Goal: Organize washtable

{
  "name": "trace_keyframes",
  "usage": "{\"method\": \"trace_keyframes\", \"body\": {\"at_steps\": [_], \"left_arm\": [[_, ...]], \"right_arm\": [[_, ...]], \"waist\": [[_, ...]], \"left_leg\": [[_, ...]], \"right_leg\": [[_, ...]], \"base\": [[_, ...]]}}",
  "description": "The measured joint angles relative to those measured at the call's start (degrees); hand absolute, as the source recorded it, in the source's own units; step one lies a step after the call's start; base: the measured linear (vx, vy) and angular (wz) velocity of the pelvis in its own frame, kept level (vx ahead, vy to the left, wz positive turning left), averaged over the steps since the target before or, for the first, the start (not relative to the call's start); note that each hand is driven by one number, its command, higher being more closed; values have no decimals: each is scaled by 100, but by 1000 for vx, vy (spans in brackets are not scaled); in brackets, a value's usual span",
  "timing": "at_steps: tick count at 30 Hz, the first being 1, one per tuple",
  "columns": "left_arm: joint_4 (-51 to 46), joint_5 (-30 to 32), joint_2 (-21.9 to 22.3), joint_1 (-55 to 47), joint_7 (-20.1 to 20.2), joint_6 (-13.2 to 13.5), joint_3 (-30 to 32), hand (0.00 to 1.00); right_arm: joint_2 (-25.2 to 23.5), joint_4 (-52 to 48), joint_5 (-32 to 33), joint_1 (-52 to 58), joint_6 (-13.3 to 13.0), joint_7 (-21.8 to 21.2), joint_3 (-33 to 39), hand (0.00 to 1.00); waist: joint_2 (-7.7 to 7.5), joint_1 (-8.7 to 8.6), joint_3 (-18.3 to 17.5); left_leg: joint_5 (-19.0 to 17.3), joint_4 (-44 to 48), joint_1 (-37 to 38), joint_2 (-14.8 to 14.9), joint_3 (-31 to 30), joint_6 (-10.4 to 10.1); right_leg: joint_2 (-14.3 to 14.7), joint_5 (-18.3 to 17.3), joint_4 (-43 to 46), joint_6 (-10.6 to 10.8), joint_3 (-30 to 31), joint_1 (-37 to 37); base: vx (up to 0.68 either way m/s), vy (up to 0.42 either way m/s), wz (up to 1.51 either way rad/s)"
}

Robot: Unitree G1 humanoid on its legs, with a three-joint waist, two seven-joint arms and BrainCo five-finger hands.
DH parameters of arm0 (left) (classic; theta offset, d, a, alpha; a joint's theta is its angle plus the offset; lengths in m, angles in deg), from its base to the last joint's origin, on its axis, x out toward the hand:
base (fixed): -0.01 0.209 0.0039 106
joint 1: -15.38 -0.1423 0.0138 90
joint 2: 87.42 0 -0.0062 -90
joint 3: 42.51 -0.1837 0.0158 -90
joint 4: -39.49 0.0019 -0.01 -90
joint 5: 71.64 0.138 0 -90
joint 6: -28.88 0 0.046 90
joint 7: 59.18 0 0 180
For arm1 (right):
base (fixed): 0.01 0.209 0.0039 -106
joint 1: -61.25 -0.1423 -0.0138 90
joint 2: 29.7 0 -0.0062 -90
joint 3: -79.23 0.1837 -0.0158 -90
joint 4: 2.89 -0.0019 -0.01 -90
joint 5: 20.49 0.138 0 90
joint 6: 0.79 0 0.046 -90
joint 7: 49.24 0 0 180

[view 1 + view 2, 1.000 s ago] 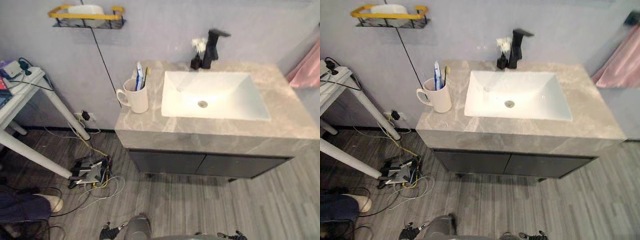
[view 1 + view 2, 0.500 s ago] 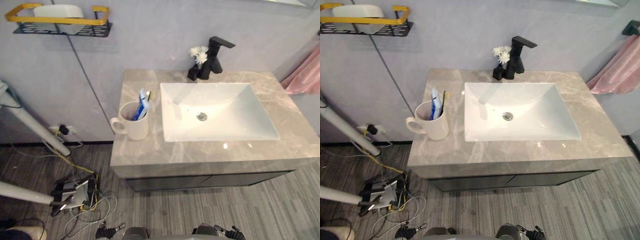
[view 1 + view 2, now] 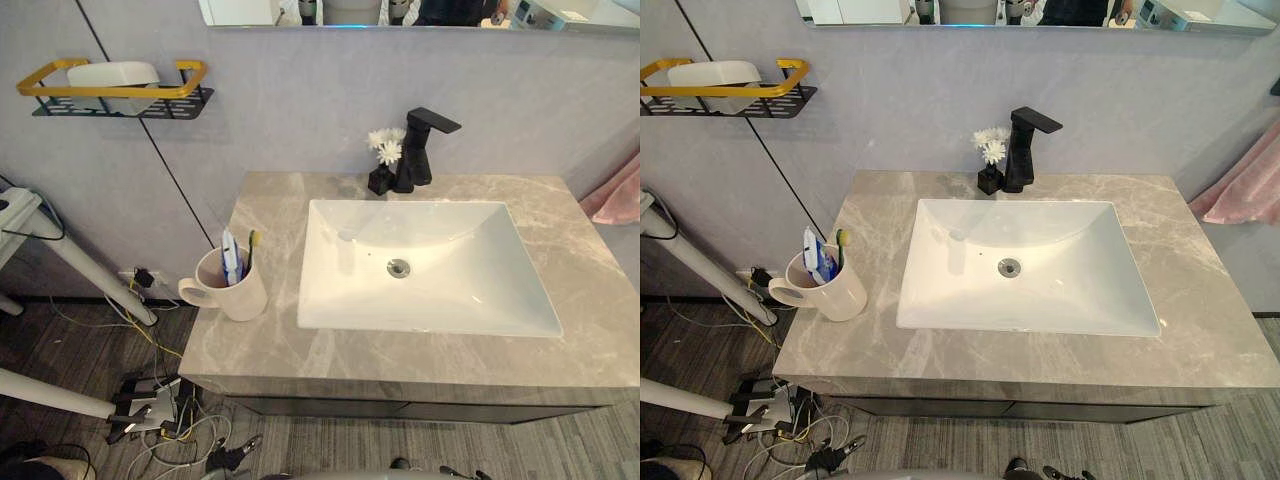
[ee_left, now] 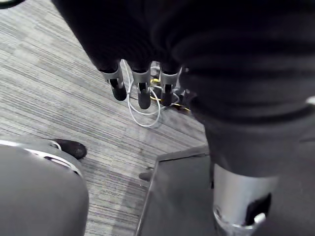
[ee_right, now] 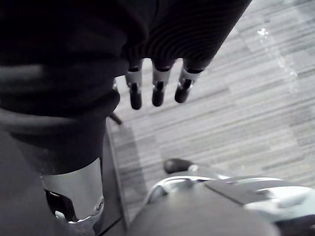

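**Q:** Left eye view: where is the task's thing?
**A:** The white ceramic mug (image 3: 232, 292) of toothbrushes stands upright on the grey marble desk (image 3: 300, 355), left of the white rectangular basin (image 3: 330, 270).

**Q:** Right eye view?
**A:** Same layout, with the mug near the desk's left edge.

**Q:** Left wrist view?
**A:** Left hand (image 4: 142, 93): fingers straight, empty, above the grey plank floor (image 4: 49, 73).

**Q:** Right wrist view?
**A:** Right hand (image 5: 156, 92): equally relaxed and empty. The left arm is probably nearer the mug.
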Motion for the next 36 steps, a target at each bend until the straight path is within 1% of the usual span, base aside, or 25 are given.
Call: {"method": "trace_keyframes", "body": {"at_steps": [2, 6, 7, 18, 21, 24, 30, 34, 36], "left_arm": [[44, -39, 3, -52, 10, -6, 69, 0], [44, -141, 23, -103, 104, -5, 77, 0], [103, -168, 110, -185, 103, -1, 119, 0], [107, -164, 107, -183, 125, 10, 30, 0], [131, -162, 53, -177, 229, 27, -205, 0], [153, -161, 5, -170, 250, 35, -420, 0], [258, -162, -55, -106, 351, 39, -583, 0], [302, -177, -67, -91, 362, 38, -555, 0], [323, -247, -45, -93, 368, 31, -345, 0]], "right_arm": [[-74, 38, 0, 36, 3, -4, 4, 0], [-52, 42, 4, 42, 0, -9, 13, 0], [27, 181, 7, 49, 2, -14, -18, 0], [27, 171, 61, 66, -53, 9, 6, 0], [28, 167, 112, 77, -86, 18, 62, 0], [18, 168, 170, 79, -96, 33, 155, 0], [18, 176, 170, 78, -106, 40, 163, 0], [18, 175, 170, 77, -106, 34, 173, 0], [4, 175, 171, 78, -106, 15, 246, 0]], "waist": [[-13, 59, -6], [19, 50, -5], [173, -87, -4], [196, -100, 20], [226, -106, 22], [254, -107, 29], [251, -102, 30], [252, -97, 30], [253, -102, 28]], "left_leg": [[0, 0, -6, -75, -97, 0], [-1, -69, -81, -118, -252, 1], [-54, -597, 64, -141, -465, 62], [-55, -624, 57, -142, -462, 63], [-53, -675, 59, -144, -465, 64], [-52, -707, 60, -146, -486, 65], [-50, -730, 38, -156, -551, 67], [-48, -715, 5, -160, -591, 71], [-47, -701, -26, -160, -642, 73]], "right_leg": [[-53, 99, -113, -2, -54, 79], [-87, 178, -165, 26, -191, 92], [-2, 220, -204, 91, -12, 14], [0, 204, -203, 104, -5, -4], [5, 191, -200, 109, -6, -19], [12, 177, -177, 103, -15, -22], [13, 170, -176, 96, -27, -22], [8, 165, -177, 94, -65, -22], [5, 150, -177, 93, -111, -20]], "base": [[-63, 49, 17], [-102, 30, 21], [-50, 8, 8], [0, 0, 0], [0, 0, 0], [0, 0, 1], [10, 12, 4], [-16, 6, 5], [-20, 1, 10]]}}
